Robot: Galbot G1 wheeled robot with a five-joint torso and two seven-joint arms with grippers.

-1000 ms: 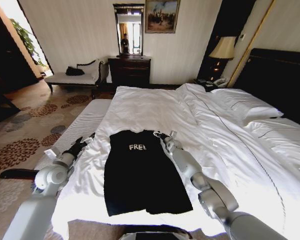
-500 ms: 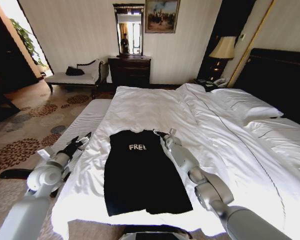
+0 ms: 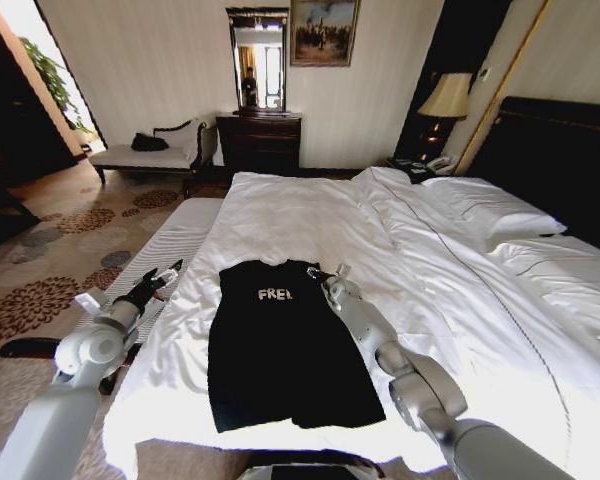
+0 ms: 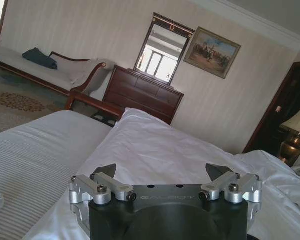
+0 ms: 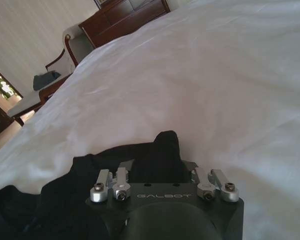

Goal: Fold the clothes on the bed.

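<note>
The clothes are one black T-shirt [image 3: 280,345] with white lettering, lying flat on the bed [image 3: 310,215] near its foot, sleeves tucked in. My right gripper [image 3: 326,276] rests at the shirt's top right shoulder. In the right wrist view, the right gripper [image 5: 159,166] has its fingers partly apart, and a raised fold of the black shirt [image 5: 162,147] lies between them. My left gripper [image 3: 160,279] hovers off the bed's left side, away from the shirt. The left wrist view shows this gripper [image 4: 161,172] open with nothing in it, facing the white sheet [image 4: 155,150].
A pale striped bench [image 3: 175,245] runs along the bed's left side under my left arm. Pillows [image 3: 490,210] and a dark headboard [image 3: 570,160] are to the right. A chaise [image 3: 145,155], a dresser [image 3: 260,140] and a lamp [image 3: 445,98] stand against the far wall.
My left arm has swung a little outward to the left, away from the bed. My right gripper has edged slightly toward the shirt's shoulder. The shirt lies as before.
</note>
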